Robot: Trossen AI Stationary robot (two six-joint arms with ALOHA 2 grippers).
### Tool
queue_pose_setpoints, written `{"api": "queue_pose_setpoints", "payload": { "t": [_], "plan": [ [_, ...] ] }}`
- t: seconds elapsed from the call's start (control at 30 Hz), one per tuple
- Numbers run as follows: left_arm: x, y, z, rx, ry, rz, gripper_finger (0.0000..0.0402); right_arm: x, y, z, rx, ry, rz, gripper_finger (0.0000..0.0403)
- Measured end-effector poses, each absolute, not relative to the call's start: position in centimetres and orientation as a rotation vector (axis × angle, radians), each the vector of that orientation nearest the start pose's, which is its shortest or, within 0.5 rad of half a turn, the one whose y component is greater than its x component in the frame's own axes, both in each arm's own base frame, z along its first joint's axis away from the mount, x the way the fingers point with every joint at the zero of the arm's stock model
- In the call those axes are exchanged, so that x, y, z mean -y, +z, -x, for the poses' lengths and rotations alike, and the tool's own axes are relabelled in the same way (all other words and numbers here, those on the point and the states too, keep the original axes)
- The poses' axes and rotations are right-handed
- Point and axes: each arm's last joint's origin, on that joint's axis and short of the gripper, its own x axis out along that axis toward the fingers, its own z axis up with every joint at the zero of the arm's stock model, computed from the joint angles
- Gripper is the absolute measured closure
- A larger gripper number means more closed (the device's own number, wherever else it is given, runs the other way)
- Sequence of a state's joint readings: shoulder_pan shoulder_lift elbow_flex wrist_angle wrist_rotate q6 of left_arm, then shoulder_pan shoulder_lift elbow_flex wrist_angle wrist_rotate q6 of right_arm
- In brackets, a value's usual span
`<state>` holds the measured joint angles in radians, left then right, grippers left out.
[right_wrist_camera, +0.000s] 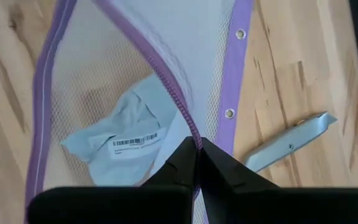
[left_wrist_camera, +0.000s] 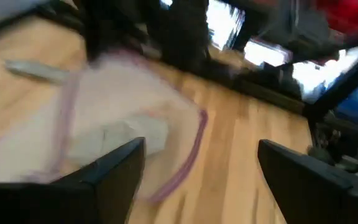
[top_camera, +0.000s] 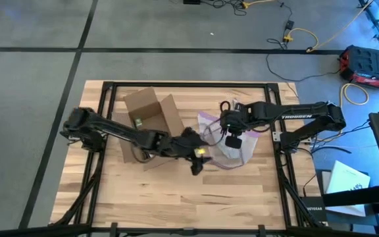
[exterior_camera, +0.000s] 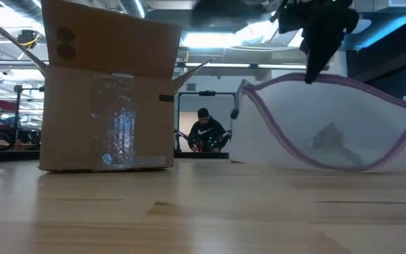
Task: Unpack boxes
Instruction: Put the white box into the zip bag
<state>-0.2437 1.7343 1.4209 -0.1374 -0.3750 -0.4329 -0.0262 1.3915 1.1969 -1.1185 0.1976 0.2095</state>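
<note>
The right pincer [right_wrist_camera: 196, 151] is clenched on the purple zip edge of the mesh bag [right_wrist_camera: 135, 68]. The left pincer [left_wrist_camera: 201, 165] hangs released beside it, the open cardboard box [top_camera: 151, 113] behind on the bench [top_camera: 176, 191].

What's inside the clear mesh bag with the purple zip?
Inside the clear mesh bag with purple zip edge lies a crumpled pale grey packet with a barcode label. What the packet contains is hidden.

Blurred clear bag [left_wrist_camera: 114, 124] with purple edging on wooden table [left_wrist_camera: 241, 162], pale packet [left_wrist_camera: 123, 137] inside (jaws spread)
</note>
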Motion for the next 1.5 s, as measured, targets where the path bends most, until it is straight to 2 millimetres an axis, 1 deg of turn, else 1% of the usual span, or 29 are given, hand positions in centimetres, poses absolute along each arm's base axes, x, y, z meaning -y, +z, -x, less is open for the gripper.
{"api": "queue_pose_setpoints", "payload": {
  "t": [0.1,0.17,0.23,0.3,0.37,0.47,0.6,0.7,0.8,0.9,1.03,1.13,1.23,1.4,1.5],
  "plan": [
    [8.5,32.8,-36.8,-0.374,0.296,0.230,0.0106,1.2,28.1,-25.0,-1.278,-0.325,-0.075,0.0403],
    [8.3,33.9,-35.1,-0.385,0.399,0.177,0.0106,1.2,28.2,-25.2,-1.256,-0.324,-0.079,0.0403],
    [7.4,34.4,-33.1,-0.425,0.549,0.147,0.0106,1.2,28.2,-25.3,-1.247,-0.321,-0.082,0.0403],
    [5.9,34.4,-31.4,-0.503,0.650,0.157,0.0109,1.2,28.3,-25.4,-1.231,-0.314,-0.089,0.0403],
    [4.3,33.6,-30.5,-0.637,0.684,0.152,0.0115,1.2,28.3,-25.5,-1.218,-0.312,-0.091,0.0403],
    [2.5,32.3,-30.0,-0.830,0.627,0.144,0.0125,1.2,28.3,-25.6,-1.214,-0.301,-0.097,0.0403],
    [0.3,31.0,-29.5,-0.957,0.613,0.199,0.0129,1.2,28.3,-25.6,-1.214,-0.298,-0.095,0.0403],
    [-0.7,29.7,-28.6,-1.084,0.639,0.184,0.0130,1.2,28.3,-25.5,-1.221,-0.296,-0.096,0.0403],
    [-0.6,28.1,-27.8,-1.188,0.575,0.231,0.0130,1.2,28.3,-25.5,-1.221,-0.291,-0.088,0.0403],
    [0.1,26.8,-26.9,-1.196,0.524,0.260,0.0130,1.5,28.3,-25.5,-1.223,-0.295,-0.087,0.0403],
    [0.6,25.7,-24.9,-1.122,0.524,0.324,0.0130,1.5,28.3,-25.5,-1.223,-0.287,-0.074,0.0403],
    [0.5,24.9,-23.6,-1.087,0.488,0.396,0.0130,1.5,28.3,-25.6,-1.224,-0.276,-0.059,0.0403],
    [0.1,23.5,-22.8,-1.132,0.478,0.441,0.0130,1.5,28.3,-25.6,-1.224,-0.273,-0.052,0.0403],
    [-0.8,21.1,-22.8,-1.205,0.488,0.394,0.0130,1.6,28.3,-25.6,-1.221,-0.273,-0.051,0.0403],
    [-1.4,20.2,-23.4,-1.242,0.484,0.373,0.0130,1.6,28.4,-25.6,-1.218,-0.277,-0.048,0.0403]
  ]
}}
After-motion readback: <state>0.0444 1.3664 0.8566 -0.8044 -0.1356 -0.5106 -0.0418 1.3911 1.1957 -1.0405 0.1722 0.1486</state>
